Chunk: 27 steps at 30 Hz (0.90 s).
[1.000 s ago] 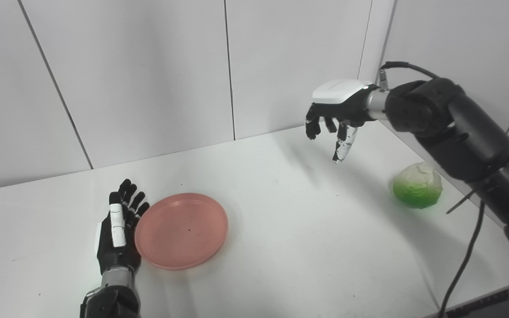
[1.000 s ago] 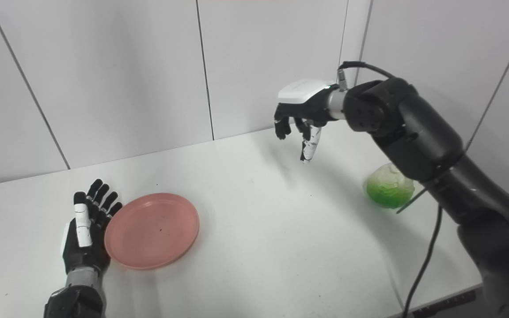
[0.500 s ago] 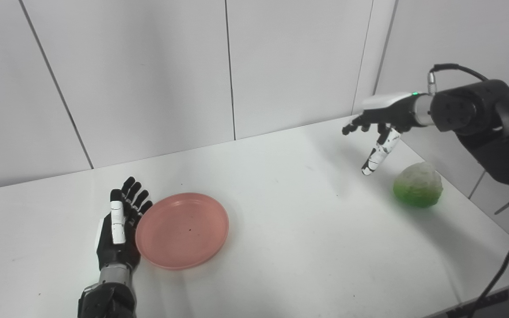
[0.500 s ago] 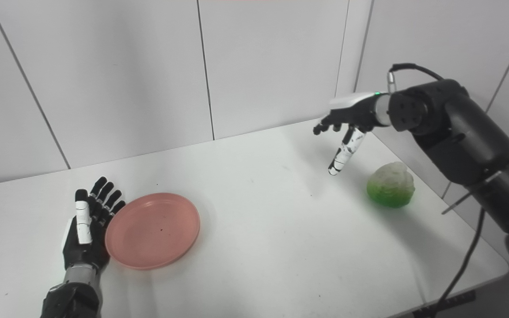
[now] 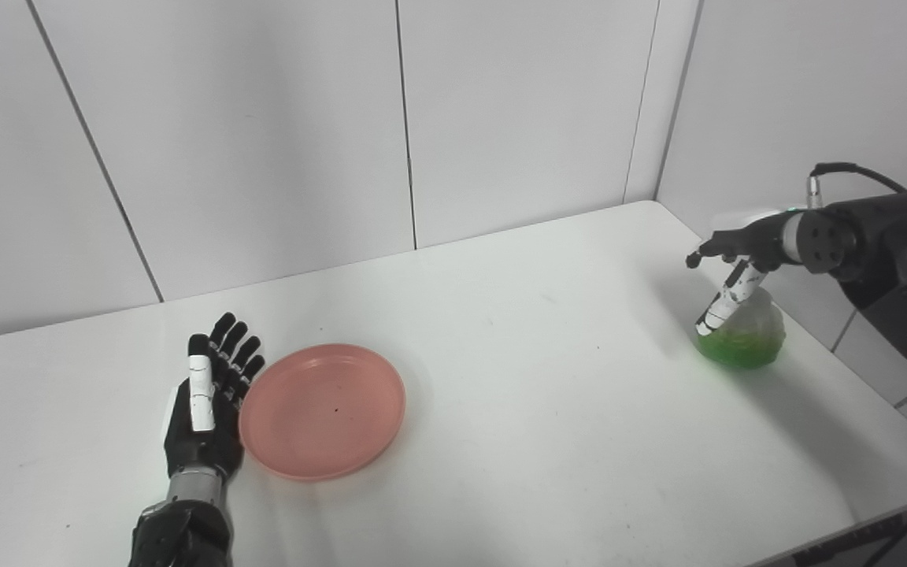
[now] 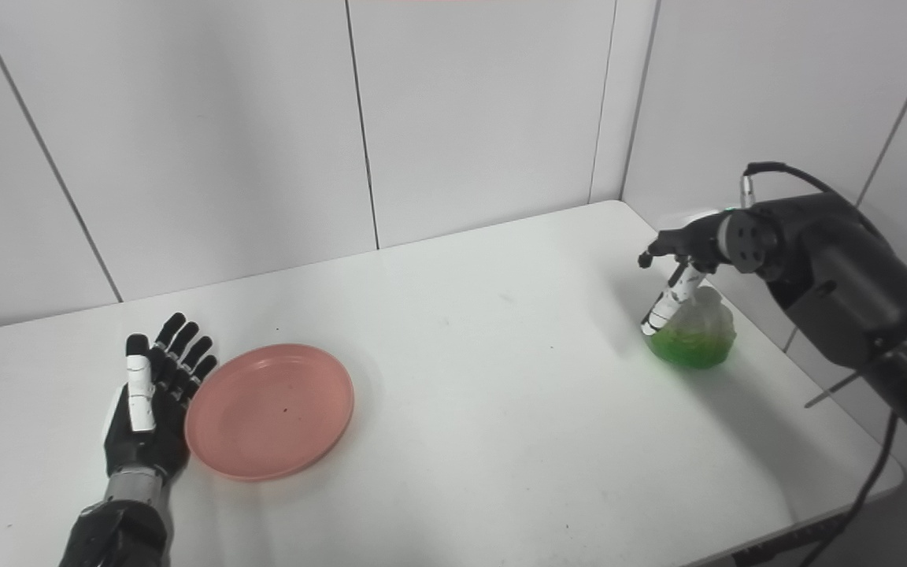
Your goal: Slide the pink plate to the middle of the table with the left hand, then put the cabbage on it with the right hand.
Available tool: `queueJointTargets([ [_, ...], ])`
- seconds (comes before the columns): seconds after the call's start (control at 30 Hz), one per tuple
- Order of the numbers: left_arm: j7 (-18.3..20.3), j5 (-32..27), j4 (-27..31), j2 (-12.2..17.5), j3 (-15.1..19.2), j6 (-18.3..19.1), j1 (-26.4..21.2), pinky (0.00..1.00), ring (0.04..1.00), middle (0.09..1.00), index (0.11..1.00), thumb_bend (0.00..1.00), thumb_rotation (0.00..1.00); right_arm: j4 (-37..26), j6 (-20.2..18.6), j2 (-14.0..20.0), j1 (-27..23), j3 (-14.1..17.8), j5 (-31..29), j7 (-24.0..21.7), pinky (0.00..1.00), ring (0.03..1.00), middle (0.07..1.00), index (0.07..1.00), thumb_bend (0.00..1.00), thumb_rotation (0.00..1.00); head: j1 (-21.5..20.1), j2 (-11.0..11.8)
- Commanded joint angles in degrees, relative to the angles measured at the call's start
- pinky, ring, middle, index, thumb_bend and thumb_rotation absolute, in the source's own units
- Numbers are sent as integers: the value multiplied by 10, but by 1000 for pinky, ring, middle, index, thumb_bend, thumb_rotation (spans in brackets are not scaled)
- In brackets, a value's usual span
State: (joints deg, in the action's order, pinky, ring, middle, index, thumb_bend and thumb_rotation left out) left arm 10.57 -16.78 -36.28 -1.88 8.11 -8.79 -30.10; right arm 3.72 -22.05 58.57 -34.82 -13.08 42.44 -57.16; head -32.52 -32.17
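The pink plate (image 5: 323, 408) lies flat on the white table (image 5: 540, 409), left of its middle. My left hand (image 5: 208, 394) stands open on edge at the plate's left rim, fingers straight, touching or nearly touching it. The cabbage (image 5: 745, 337), green below and pale on top, sits near the table's right edge. My right hand (image 5: 729, 268) is open just above the cabbage's left side, its thumb hanging down in front of it. It holds nothing. The same scene shows in the right eye view: plate (image 6: 271, 409), cabbage (image 6: 694, 335).
White wall panels stand behind the table and along its right side, close behind the cabbage. A black cable (image 6: 855, 496) hangs from my right arm past the table's front right corner.
My right hand has swung from high over the table's back to the right and down, to just above the cabbage. The left hand and plate have stayed put.
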Motion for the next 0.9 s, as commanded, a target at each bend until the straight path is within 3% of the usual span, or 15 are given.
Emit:
queueJointTargets([
  [0.0,12,-8,-11,14,6,-5,-2,904,908,936,881,985,838,1,-13,20,-12,12,12,25,761,913,965,886,1000,511,-1,1],
  [0.37,16,-10,-18,15,4,-6,-3,920,912,938,887,1000,835,-5,-2,33,25,-2,75,65,738,922,955,864,1000,527,3,-1],
  [0.87,17,-11,-12,12,2,-2,-1,926,915,943,886,984,843,14,-18,19,42,7,62,67,711,888,923,852,1000,465,9,-5],
])
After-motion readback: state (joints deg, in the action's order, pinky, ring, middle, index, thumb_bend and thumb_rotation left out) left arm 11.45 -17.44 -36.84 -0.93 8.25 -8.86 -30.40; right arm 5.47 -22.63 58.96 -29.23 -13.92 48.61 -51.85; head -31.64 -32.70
